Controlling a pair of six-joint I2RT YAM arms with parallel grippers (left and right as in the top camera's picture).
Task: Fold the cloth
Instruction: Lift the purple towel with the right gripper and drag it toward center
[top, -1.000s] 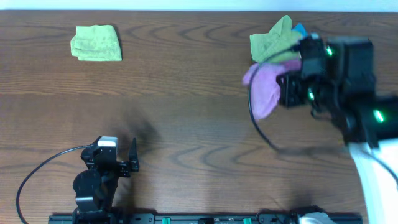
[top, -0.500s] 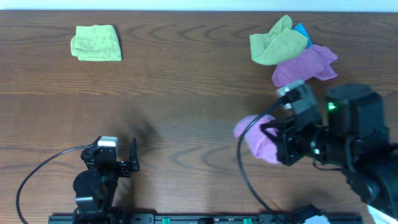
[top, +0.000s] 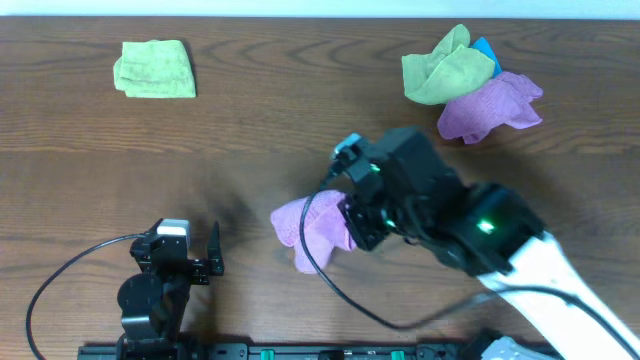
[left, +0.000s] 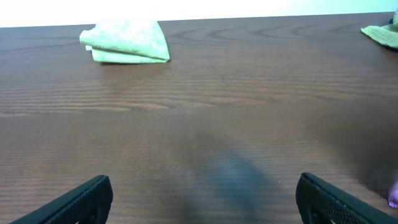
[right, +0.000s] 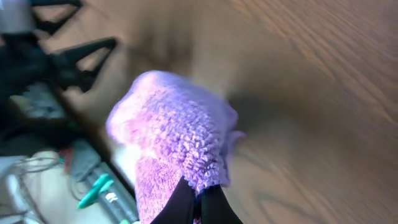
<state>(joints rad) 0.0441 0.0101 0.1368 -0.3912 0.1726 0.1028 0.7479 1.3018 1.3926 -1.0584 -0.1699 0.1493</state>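
Observation:
The lilac-purple cloth (top: 313, 228) hangs bunched from my right gripper (top: 352, 230), held above the middle of the table. In the right wrist view the two black fingers (right: 200, 202) are shut on a fold of the cloth (right: 174, 134), which droops in a lump; no white tag shows. My left gripper (top: 190, 262) rests at the front left, open and empty; its two black fingertips show in the left wrist view (left: 202, 199) over bare wood.
A second purple cloth (top: 490, 105) lies at the back right next to a crumpled light green cloth (top: 445, 65) with a bit of blue cloth (top: 483, 48) behind it. A folded light green cloth (top: 155, 68) lies at the back left, also in the left wrist view (left: 126, 40).
My right arm has carried the lilac cloth from the back-right pile down and leftward to the table's middle front. The second purple cloth stays behind. The left arm has not moved.

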